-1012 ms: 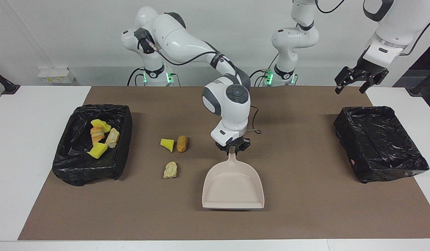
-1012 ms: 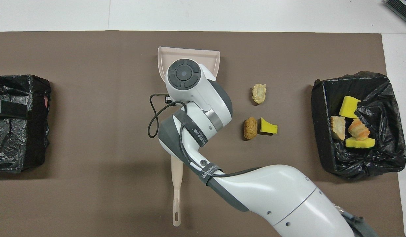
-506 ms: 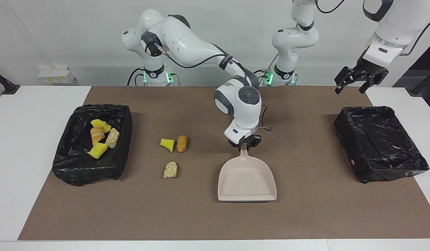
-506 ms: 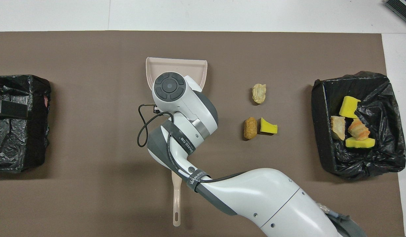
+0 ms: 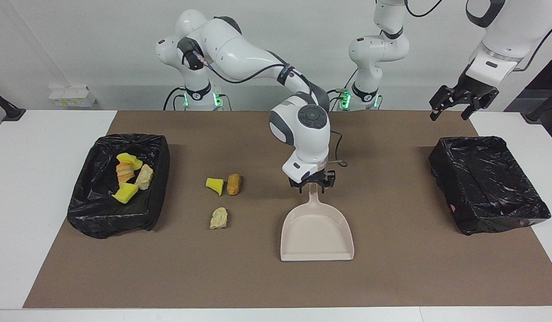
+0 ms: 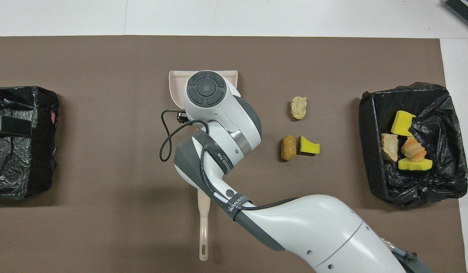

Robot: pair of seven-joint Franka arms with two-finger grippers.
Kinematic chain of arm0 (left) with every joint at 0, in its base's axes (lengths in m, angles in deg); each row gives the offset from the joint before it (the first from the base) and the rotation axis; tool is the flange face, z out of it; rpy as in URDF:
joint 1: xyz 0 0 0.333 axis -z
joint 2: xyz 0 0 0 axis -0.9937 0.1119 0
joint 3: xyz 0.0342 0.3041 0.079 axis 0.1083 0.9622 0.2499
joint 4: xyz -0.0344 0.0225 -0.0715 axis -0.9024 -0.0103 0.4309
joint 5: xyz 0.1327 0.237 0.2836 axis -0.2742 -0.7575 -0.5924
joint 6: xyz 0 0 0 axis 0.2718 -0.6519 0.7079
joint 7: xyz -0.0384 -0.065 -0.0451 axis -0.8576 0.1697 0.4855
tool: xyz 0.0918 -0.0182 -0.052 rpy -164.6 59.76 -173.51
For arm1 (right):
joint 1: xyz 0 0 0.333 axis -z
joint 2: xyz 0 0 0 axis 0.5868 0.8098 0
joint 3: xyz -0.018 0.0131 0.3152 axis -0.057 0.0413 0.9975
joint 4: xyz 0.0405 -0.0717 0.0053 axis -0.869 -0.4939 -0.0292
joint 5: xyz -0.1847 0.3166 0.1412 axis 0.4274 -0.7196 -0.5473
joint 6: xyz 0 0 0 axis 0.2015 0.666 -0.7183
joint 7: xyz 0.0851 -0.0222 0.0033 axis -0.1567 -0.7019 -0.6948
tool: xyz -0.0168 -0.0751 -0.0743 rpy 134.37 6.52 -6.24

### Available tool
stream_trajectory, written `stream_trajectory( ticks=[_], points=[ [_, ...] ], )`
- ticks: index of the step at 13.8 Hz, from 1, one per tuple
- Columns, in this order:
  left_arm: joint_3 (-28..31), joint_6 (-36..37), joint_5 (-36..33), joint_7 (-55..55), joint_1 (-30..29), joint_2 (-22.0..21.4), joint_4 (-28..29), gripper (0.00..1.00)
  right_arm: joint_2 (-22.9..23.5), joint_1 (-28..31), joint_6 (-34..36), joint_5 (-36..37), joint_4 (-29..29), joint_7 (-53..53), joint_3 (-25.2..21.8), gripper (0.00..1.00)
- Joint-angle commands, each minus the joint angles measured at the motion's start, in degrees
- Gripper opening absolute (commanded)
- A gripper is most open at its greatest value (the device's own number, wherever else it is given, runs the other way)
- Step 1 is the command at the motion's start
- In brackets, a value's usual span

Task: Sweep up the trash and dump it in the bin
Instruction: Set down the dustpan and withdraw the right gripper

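Hiding most of the dustpan [image 6: 176, 84] overhead, the right arm's wrist [image 6: 207, 91] looms.

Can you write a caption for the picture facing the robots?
Right hand opens over dustpan handle; three trash pieces wait.

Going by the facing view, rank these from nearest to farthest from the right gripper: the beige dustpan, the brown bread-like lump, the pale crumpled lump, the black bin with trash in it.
From the right gripper, open over the dustpan's handle:
1. Beige plastic dustpan, directly below it.
2. Brown bread-like lump, toward the right arm's end, beside a yellow foam wedge.
3. Pale crumpled lump, a bit farther out.
4. Black bag-lined bin, at the right arm's end.
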Motion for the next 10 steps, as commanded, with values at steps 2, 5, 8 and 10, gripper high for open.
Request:
stream_trajectory(
  ticks=[2,5,8,10],
  points=[
    [-0.48,-1.74,-0.18,0.30,-0.24,0.43,0.42,1.00,-9.63,1.22,5.05,-1.69,-7.13,-0.80,0.76,1.00],
    [-0.48,-6.04,0.17,0.74,-0.06,2.53,-0.45,1.00,-20.17,0.35,6.21,-7.29,-18.88,0.60,0.68,1.00],
    [-1.09,-12.01,1.05,4.68,0.20,7.10,-2.21,1.00,-28.78,-3.07,1.93,-8.63,-33.81,3.85,0.85,1.00],
    [-1.27,-15.18,1.14,8.20,2.12,10.96,-5.46,1.00,-35.55,-6.15,-3.87,-11.78,-46.11,4.47,0.85,1.00]
  ],
)
